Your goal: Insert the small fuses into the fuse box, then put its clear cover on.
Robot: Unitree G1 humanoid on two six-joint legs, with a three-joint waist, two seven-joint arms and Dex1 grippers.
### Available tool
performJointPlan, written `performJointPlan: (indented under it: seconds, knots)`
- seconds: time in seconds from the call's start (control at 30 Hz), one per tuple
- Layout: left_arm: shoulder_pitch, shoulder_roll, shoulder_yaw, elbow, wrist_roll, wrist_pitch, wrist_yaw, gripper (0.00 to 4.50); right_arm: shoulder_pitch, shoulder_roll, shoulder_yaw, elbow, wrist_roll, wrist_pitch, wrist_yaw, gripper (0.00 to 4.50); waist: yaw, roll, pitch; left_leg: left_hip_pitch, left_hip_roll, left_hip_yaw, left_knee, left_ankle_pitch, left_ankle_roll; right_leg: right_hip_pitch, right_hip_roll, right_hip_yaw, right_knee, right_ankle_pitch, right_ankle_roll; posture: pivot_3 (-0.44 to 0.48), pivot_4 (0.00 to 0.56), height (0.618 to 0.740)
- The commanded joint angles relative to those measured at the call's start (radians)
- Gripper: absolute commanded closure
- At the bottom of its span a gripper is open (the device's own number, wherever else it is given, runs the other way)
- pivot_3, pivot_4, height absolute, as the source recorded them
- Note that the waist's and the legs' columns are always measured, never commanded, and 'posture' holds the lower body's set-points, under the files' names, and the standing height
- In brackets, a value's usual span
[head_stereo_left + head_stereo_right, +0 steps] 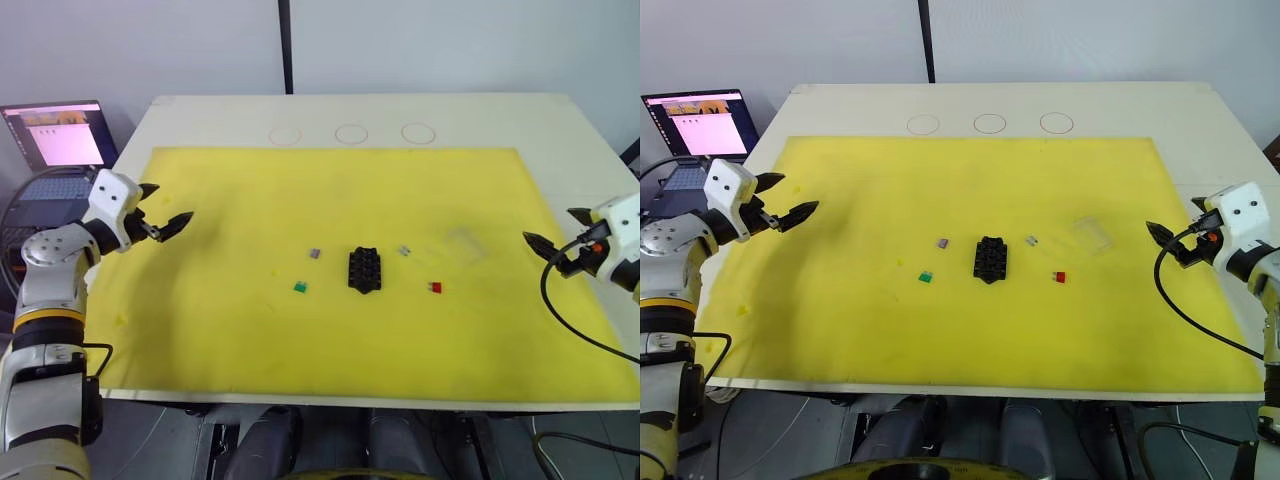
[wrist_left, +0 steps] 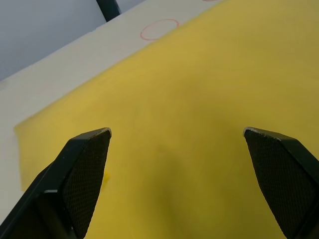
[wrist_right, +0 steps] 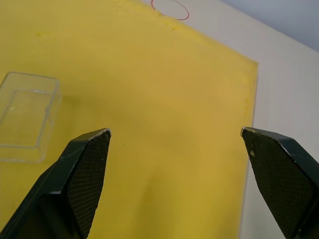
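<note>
A: Fuse box [image 1: 989, 259] sat mid-mat [image 1: 940, 340]; the four fuses lay loose around it, green fuse [image 1: 926, 276] at 8 o'clock, red fuse [image 1: 1060, 276] at 4.

B: Clear cover [image 1: 1093, 235] lay at 2 o'clock, nearest the right gripper [image 1: 1175, 244]. Left gripper [image 1: 785, 200] hung at the mat's 9 o'clock edge. Both spread wide, empty

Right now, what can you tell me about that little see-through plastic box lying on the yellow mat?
The small clear rectangular plastic cover is a shallow, transparent shell with thin raised walls, so the yellow mat shows through it. It lies flat on the mat, on the robot's right of the black slotted fuse box, apart from it. Nothing touches it; the open right claw hangs off to its right.
</note>
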State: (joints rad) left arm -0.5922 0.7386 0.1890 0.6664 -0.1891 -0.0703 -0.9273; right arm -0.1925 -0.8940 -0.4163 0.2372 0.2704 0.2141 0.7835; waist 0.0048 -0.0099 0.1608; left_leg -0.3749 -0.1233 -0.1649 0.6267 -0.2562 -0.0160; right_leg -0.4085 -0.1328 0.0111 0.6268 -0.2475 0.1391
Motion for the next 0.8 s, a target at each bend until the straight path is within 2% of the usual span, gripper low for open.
performJointPlan:
  seconds: [0.03,0.27,0.37,0.63,0.8]
  knots:
    - [-0.006,0.026,0.026,-0.035,-0.033,0.009,-0.024,0.0,0.004,-0.034,-0.057,-0.037,0.029,0.004,0.009,0.04,0.0,0.0,0.0,0.0,0.0,0.0,0.0,0.0,0.0,0.0,0.0,0.0,0.0,0.0,0.0,0.0,0.15,0.74]
    - [-0.018,0.03,0.019,-0.048,-0.041,0.026,-0.047,0.0,-0.007,-0.025,-0.085,-0.111,0.1,0.039,0.04,0.04,-0.003,0.0,0.0,0.0,0.0,0.0,0.0,0.0,0.0,0.0,0.0,0.0,0.0,0.0,0.0,0.0,0.15,0.74]
    - [-0.026,0.038,0.021,-0.07,-0.06,0.079,-0.076,0.0,0.01,-0.026,-0.057,-0.25,0.173,0.117,0.089,0.04,-0.003,0.0,0.0,0.0,0.0,0.0,0.0,0.0,0.0,0.0,0.0,0.0,0.0,0.0,0.0,0.0,0.15,0.74]
    - [-0.036,0.075,0.0,-0.19,-0.165,0.392,-0.214,0.0,-0.01,0.026,0.149,-0.768,0.371,0.349,0.08,0.04,-0.017,0.0,0.0,-0.001,0.0,-0.002,0.0,0.0,0.0,0.0,0.0,-0.001,0.0,0.0,0.0,0.0,0.15,0.74]
    - [-0.04,0.084,-0.034,-0.275,-0.219,0.602,-0.281,0.0,-0.039,0.04,0.268,-0.898,0.333,0.326,0.068,0.04,-0.016,-0.002,0.001,-0.001,0.0,-0.002,0.001,0.0,0.0,0.0,0.0,-0.001,0.0,0.0,0.0,0.0,0.15,0.74]
